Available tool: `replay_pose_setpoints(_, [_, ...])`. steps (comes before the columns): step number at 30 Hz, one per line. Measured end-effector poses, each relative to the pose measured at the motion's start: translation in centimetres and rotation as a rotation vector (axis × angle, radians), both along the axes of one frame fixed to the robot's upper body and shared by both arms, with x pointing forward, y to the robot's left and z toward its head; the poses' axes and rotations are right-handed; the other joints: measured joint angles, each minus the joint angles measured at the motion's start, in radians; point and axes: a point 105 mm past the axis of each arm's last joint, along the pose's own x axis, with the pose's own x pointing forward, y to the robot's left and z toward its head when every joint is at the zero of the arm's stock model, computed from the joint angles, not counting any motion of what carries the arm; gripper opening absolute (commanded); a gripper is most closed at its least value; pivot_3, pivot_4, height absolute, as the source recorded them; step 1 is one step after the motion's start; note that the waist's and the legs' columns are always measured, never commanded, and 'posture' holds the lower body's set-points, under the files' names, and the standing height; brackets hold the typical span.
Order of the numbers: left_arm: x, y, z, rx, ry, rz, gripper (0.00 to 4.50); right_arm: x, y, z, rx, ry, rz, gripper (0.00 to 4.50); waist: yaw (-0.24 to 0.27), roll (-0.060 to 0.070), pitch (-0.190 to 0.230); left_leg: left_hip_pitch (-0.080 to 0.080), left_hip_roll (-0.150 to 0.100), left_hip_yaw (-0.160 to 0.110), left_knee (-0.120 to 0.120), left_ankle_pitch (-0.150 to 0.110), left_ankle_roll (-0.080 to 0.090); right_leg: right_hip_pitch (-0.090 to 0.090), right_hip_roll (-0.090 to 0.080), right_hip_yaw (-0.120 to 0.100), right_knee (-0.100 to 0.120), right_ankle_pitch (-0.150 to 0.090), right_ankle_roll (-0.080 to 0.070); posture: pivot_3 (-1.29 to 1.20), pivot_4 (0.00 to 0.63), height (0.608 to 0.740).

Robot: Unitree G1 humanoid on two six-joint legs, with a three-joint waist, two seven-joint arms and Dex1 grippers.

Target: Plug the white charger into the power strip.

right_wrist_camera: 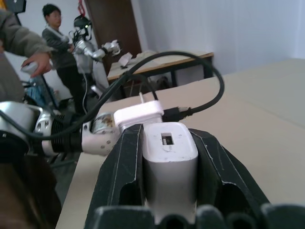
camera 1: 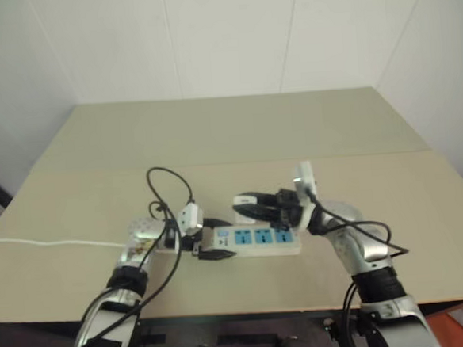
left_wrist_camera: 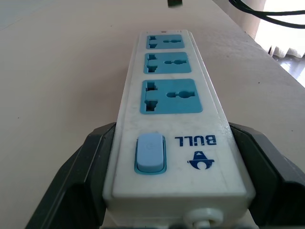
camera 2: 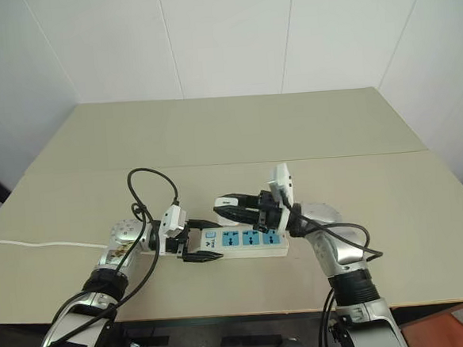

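My left gripper [left_wrist_camera: 167, 200] clamps the power strip [left_wrist_camera: 171, 95] steady at frame centre; my right gripper [right_wrist_camera: 169, 143] pinches the white charger [right_wrist_camera: 169, 157], hovering over the sockets.

power strip [left_wrist_camera: 171, 143]: white plastic casing, smooth, slight sheen, faintly scuffed; socket faces and switch of matt blue plastic.
white charger [right_wrist_camera: 169, 157]: white plastic, smooth, satin finish, rounded edges.
left gripper [camera 2: 198, 240] fingers [left_wrist_camera: 81, 176]: black plastic, matt, finely textured.
right gripper [camera 2: 222, 204] fingers [right_wrist_camera: 119, 176]: black plastic, matt, lightly scratched.
worktop [camera 1: 237, 133]: beige, matt, smooth board surface, looks laminate.
cables [camera 2: 149, 183]: black, smooth rubbery sheath, dull sheen.
cord [camera 1: 54, 244]: thin, white, smooth plastic sheath.
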Motion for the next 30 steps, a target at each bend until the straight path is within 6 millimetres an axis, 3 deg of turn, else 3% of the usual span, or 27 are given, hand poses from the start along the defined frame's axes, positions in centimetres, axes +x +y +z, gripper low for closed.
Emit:
replay_pose_setpoints(8, [-0.5,0.2,-0.1,0.008,-0.013,-0.008,3.29,0.7,-0.1,-1.7,-0.05,-0.055,0.001,1.16,-0.005,0.0,0.0,0.0,0.0,0.0,0.0,0.0,0.0,0.0,0.0,0.0,0.0,0.0,0.0,0.0,0.15,0.74])
replay_pose_setpoints(30, [-1.0,0.4,-0.1,0.019,-0.006,-0.007,3.29,-0.1,1.4,-3.6,-0.102,-0.081,0.048,1.16,-0.014,0.0,0.0,0.0,0.0,0.0,-0.001,0.0,0.0,0.0,0.0,0.0,0.001,0.0,0.0,0.0,0.15,0.74])
